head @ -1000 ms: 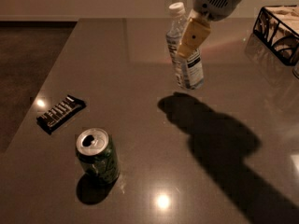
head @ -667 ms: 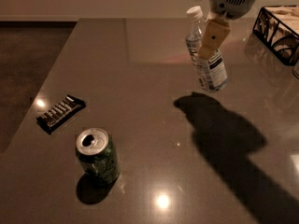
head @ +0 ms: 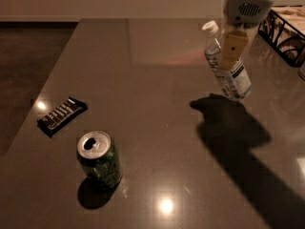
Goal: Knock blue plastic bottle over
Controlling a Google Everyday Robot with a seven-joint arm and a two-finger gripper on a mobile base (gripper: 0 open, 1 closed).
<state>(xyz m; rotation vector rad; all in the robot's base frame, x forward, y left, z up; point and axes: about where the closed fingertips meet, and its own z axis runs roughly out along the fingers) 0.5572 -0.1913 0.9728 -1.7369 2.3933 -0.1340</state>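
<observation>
Claw against a tilted bottle at the table's far right

The claw [head: 227,57] hangs at upper right, its tan tip overlapping the blue plastic bottle [head: 237,83]; I cannot tell whether it is spread or closed. The bottle leans, white cap up and to the left, base low over the table [head: 157,80], above a dark shadow [head: 228,123]. A black wire basket [head: 281,32] sits beyond. Well apart, near left, stand a green can [head: 99,160] and a dark snack bar [head: 62,115].
</observation>
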